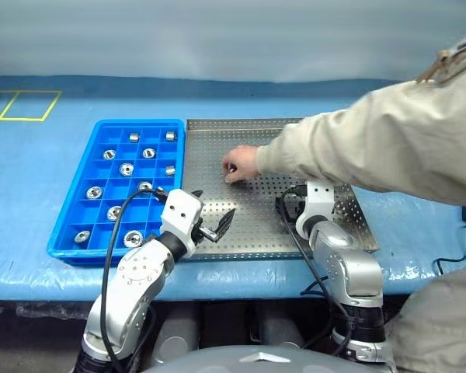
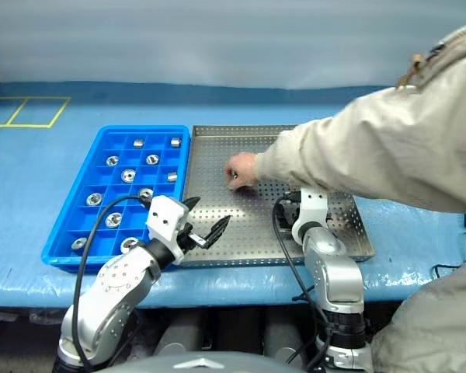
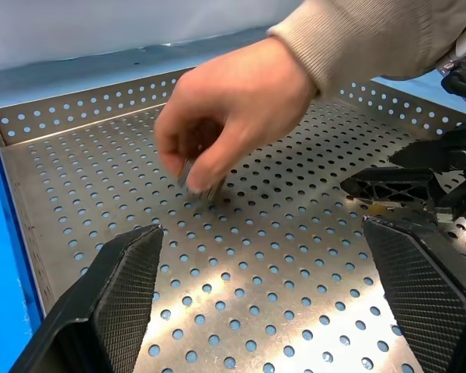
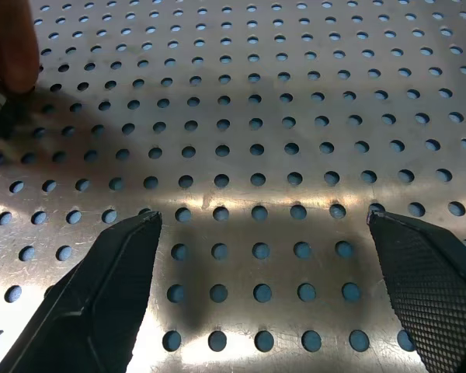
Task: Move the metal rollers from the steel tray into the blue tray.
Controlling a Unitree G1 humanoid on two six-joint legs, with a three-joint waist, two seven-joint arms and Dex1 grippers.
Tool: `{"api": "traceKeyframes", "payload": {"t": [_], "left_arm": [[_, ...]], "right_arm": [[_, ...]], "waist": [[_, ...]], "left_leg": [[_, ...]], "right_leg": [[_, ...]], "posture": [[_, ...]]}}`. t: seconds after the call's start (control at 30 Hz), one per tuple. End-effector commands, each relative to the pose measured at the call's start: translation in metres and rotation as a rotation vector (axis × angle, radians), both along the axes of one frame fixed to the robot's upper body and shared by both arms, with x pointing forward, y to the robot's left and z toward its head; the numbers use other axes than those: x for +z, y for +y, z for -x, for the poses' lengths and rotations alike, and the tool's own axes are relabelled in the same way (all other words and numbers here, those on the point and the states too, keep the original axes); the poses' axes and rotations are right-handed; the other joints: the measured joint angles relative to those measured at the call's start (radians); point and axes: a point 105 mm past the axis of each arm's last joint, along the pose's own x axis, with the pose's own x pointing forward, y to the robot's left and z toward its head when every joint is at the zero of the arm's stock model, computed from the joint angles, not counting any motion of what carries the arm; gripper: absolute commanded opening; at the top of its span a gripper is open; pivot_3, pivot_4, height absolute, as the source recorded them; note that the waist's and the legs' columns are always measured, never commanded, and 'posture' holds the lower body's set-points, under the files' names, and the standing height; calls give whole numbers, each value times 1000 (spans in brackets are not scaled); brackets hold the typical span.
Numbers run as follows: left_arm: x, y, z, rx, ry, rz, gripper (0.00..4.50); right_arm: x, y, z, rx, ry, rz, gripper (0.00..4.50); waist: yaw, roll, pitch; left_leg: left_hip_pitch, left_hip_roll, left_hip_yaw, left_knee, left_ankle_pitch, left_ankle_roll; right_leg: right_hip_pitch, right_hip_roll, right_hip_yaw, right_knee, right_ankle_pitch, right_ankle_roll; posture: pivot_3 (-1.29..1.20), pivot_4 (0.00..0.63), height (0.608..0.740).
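The blue-covered worktop (image 1: 31,179) is carrying the steel tray (image 1: 248,233) on the right and the blue tray (image 1: 62,233) touching its left side. A person's hand (image 1: 241,163) is reaching over the steel tray's middle, pinching what looks like a roller against the perforated floor. Both pincers are standing released and empty: the left pincer (image 1: 216,225) is hovering at the tray's near left, the right pincer (image 4: 268,233) low over bare floor at the near right. The rollers (image 1: 126,169) are sitting in the blue tray's compartments; they are probably dense, rigid and slick, so gripping across the curved sides seems best.
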Motion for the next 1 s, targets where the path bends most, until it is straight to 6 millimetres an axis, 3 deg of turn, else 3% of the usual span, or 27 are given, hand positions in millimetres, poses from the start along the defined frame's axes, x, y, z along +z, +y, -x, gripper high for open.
{"api": "traceKeyframes", "payload": {"t": [0.03,0.33,0.63,0.83,1.0], "left_arm": [[9,-3,2,-6,-33,24,4500],[9,-3,3,3,-33,27,4500],[13,2,3,45,-57,16,4500],[14,10,6,102,-64,14,4500],[15,16,10,147,-65,15,4500]], "right_arm": [[13,5,-4,19,-52,-5,4479],[25,20,-9,81,-96,-17,4479],[53,58,-48,188,-213,-30,4479],[53,85,-70,268,-240,-32,4479],[50,105,-76,327,-235,-59,4479]], "waist": [[0,0,0],[0,0,0],[9,-1,1],[19,-2,3],[42,-2,4]], "left_leg": [[0,0,0,0,0,0],[0,0,0,0,0,0],[0,0,0,-1,0,0],[0,0,0,-2,0,0],[0,0,0,-3,0,0]], "right_leg": [[0,0,0,0,0,0],[0,0,0,0,0,0],[-1,0,0,0,0,1],[0,0,0,0,2,3],[-1,0,0,0,2,3]], "posture": [[142,150,740],[153,150,740],[224,150,740],[300,150,740],[344,150,740]]}}
